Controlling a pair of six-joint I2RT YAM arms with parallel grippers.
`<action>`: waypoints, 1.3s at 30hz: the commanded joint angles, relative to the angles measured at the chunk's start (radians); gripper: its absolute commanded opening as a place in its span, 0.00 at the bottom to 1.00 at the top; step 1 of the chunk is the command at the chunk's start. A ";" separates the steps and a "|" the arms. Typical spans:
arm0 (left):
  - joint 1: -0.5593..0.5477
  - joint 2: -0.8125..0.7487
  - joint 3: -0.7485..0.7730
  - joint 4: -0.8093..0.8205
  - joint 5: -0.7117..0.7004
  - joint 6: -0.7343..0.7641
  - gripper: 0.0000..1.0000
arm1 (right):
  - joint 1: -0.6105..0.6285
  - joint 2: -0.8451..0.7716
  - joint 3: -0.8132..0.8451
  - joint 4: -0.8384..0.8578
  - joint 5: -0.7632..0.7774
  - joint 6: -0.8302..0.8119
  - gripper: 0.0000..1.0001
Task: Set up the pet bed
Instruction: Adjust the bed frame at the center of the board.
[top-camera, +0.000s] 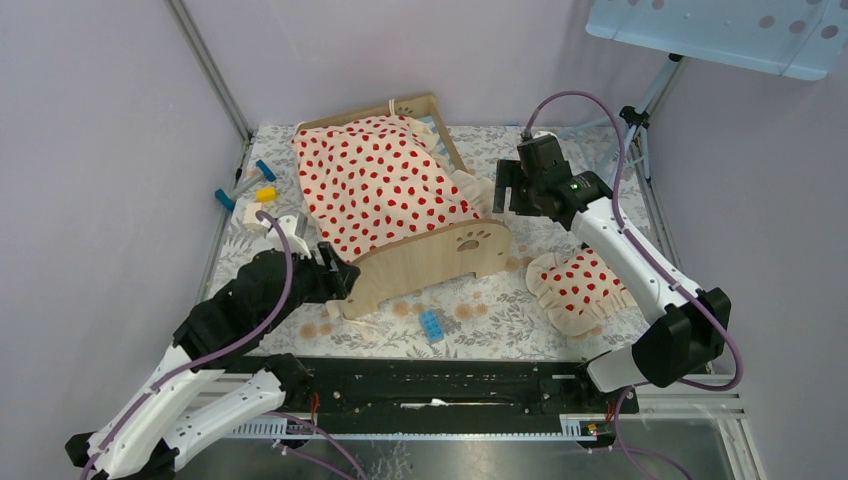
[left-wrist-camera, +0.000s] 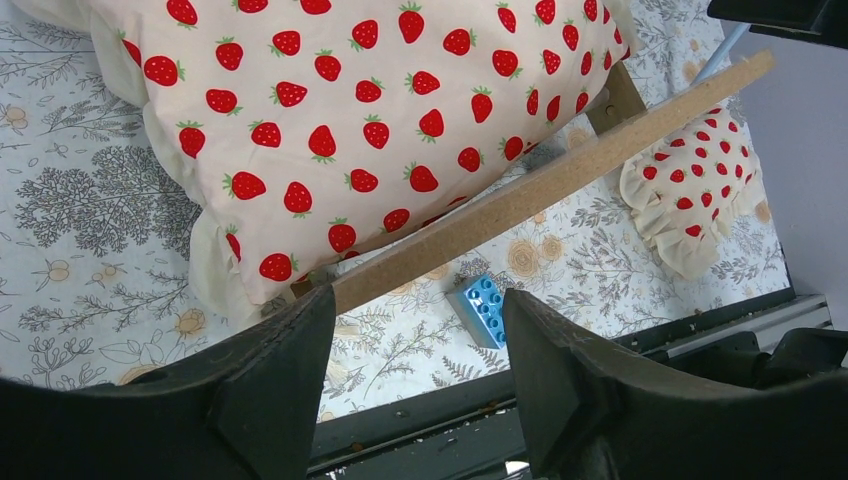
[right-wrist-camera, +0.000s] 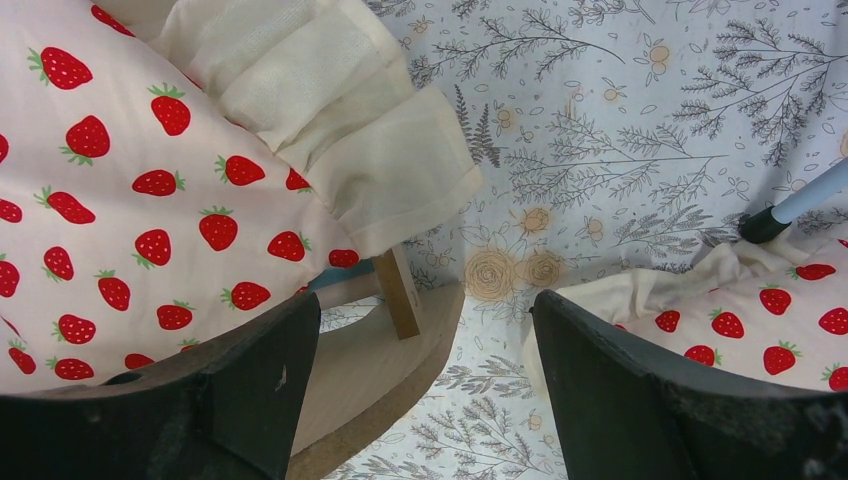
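Note:
The pet bed (top-camera: 440, 262), a light-wood frame with a paw cut-out in its near end board, stands mid-table. A cream blanket with red strawberries (top-camera: 380, 180) is draped over it and hides the mattress. The matching ruffled pillow (top-camera: 578, 285) lies on the table to the bed's right. My left gripper (top-camera: 335, 280) hovers at the bed's near-left corner, open and empty; its view shows the end board's edge (left-wrist-camera: 560, 175) and the blanket (left-wrist-camera: 350, 120). My right gripper (top-camera: 505, 190) is open beside the bed's right side, above the end board (right-wrist-camera: 370, 370) and the blanket's ruffle (right-wrist-camera: 390, 170).
A blue toy brick (top-camera: 432, 325) lies in front of the bed, just past my left fingers (left-wrist-camera: 483, 308). Small blue, yellow and white pieces (top-camera: 250, 190) sit at the table's left. A tripod leg (top-camera: 640, 110) stands back right. A black rail (top-camera: 430, 385) runs along the near edge.

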 joint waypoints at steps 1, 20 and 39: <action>0.003 0.006 -0.006 0.061 0.008 0.016 0.66 | -0.006 -0.039 0.002 0.014 -0.003 -0.017 0.84; 0.003 0.214 -0.020 0.243 0.146 0.360 0.68 | -0.004 -0.446 -0.228 -0.070 -0.152 0.188 0.72; -0.191 0.285 -0.103 0.383 0.409 0.197 0.64 | -0.008 -0.165 -0.265 0.276 -0.259 0.295 0.64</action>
